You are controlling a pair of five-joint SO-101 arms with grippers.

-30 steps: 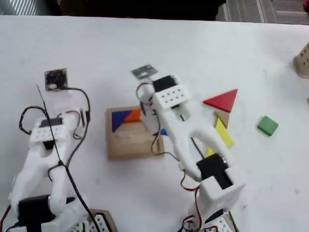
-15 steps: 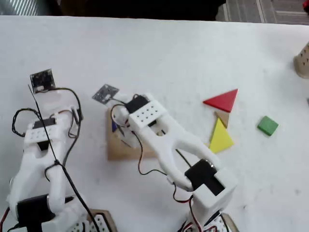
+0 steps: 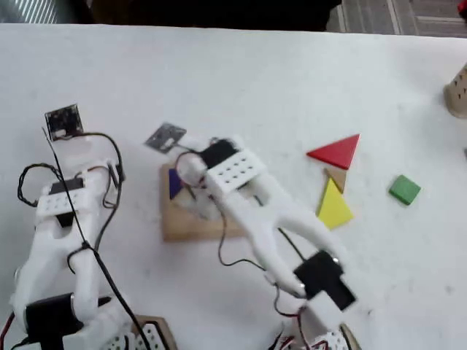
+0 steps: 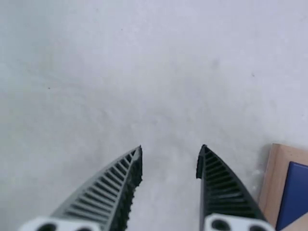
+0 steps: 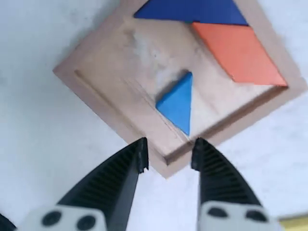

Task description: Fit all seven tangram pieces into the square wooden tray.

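Note:
The square wooden tray (image 5: 110,115) holds a dark blue triangle (image 5: 192,12), an orange parallelogram (image 5: 238,48) and a small light blue triangle (image 5: 178,102) lying loose near one wall. My right gripper (image 5: 168,149) hangs open just above the tray's rim, with nothing between its fingers. In the high view the right arm (image 3: 241,175) covers most of the tray (image 3: 182,227). My left gripper (image 4: 169,153) is open over bare table beside a tray corner (image 4: 275,178). Right of the tray lie a red triangle (image 3: 337,152), a tan piece (image 3: 337,177), a yellow triangle (image 3: 334,206) and a green square (image 3: 404,189).
The left arm (image 3: 66,204) stands left of the tray, with its cables looping around it. A tan pegged object (image 3: 457,91) sits at the table's far right edge. White table stretches beyond the tray.
The right arm swung left over the tray. The light blue triangle, earlier at the tray's right edge under that arm, now lies inside. The left arm shifted slightly left.

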